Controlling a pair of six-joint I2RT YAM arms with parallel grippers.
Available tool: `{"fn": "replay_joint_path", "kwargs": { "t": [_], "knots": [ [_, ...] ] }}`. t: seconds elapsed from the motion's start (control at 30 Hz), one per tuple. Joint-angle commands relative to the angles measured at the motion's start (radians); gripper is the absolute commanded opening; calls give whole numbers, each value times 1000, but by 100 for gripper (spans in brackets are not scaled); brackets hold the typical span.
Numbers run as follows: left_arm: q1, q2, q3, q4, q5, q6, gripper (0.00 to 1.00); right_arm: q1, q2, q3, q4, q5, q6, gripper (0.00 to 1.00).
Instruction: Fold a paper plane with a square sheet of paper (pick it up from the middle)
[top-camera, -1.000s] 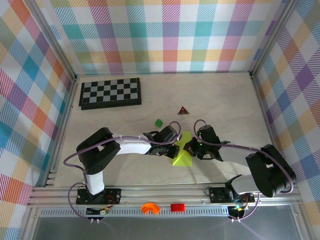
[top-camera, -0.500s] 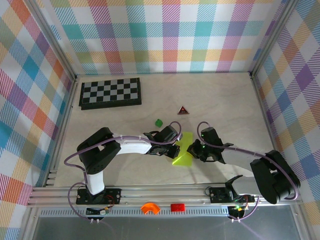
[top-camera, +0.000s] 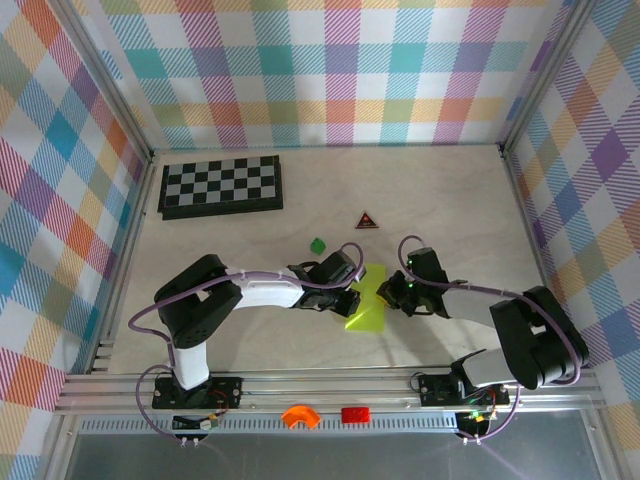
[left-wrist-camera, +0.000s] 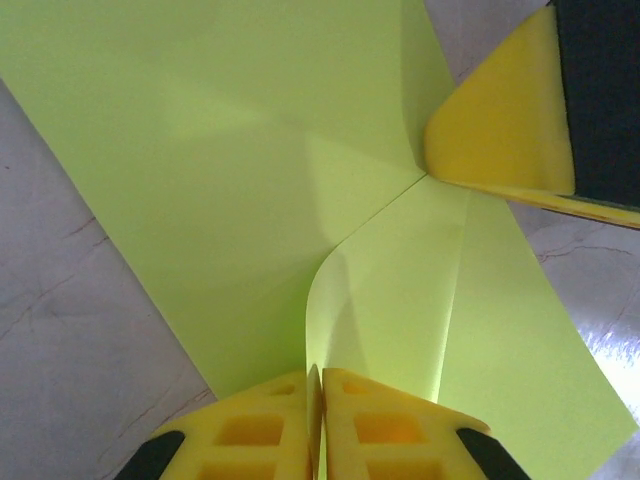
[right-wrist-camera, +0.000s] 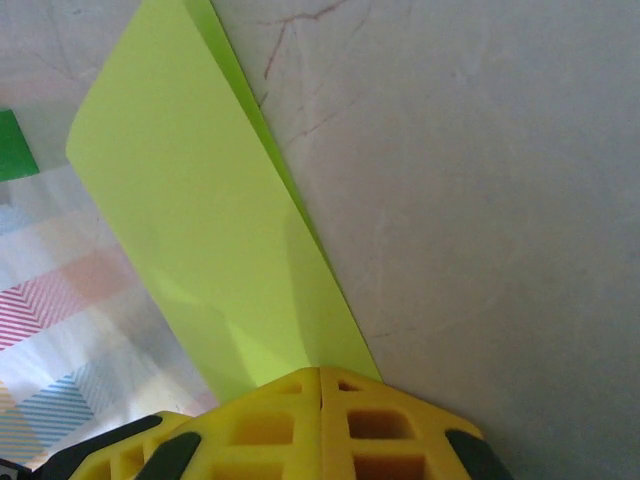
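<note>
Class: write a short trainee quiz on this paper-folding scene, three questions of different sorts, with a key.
1. True or false: the left end effector and the right end effector are both shut on the paper.
2. Fill in: in the top view, the green block lies ___ of the red triangle.
3. What lies at the far left of the table? A chessboard B green block C red triangle
Key: 1 true; 2 left; 3 A.
</note>
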Motion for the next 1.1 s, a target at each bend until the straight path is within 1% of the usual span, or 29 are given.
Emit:
{"fn": "replay_joint_path", "kwargs": {
  "t": [0.0, 0.13, 0.23, 0.3, 0.4, 0.47, 0.57, 0.63, 0.73, 0.93, 1.07],
  "knots": [
    [7, 44, -11, -112, -3, 25, 11, -33, -14, -45, -46, 41, -13, 6],
    [6, 44, -13, -113, -3, 23, 11, -84, -39, -48, -39, 11, -29, 6],
    [6, 43, -12, -112, -1, 23, 11, -91, -68, -18, -53, -37, -46, 6],
    [6, 39, -14, -115, -3, 24, 11, -64, -115, 17, -68, -70, -48, 7],
    [6, 42, -14, -109, -6, 22, 11, -14, -165, 53, -133, -10, -63, 9],
    [6, 48, -10, -111, -4, 22, 11, -12, -138, 54, -105, -35, -48, 8],
    [5, 48, -7, -109, -1, 19, 11, 18, -64, 48, 5, -96, -7, 7],
    [6, 48, -4, -111, -2, 19, 11, 48, -16, 55, 56, -106, 13, 7],
    [6, 46, -1, -122, -5, 23, 11, 75, 16, 57, 86, -103, 29, 5],
    [7, 50, -2, -118, -5, 24, 11, 85, 41, 50, 23, -78, 10, 5],
    [5, 49, 0, -117, -8, 24, 12, 85, 54, 1, -11, -36, 3, 4]
  ]
}}
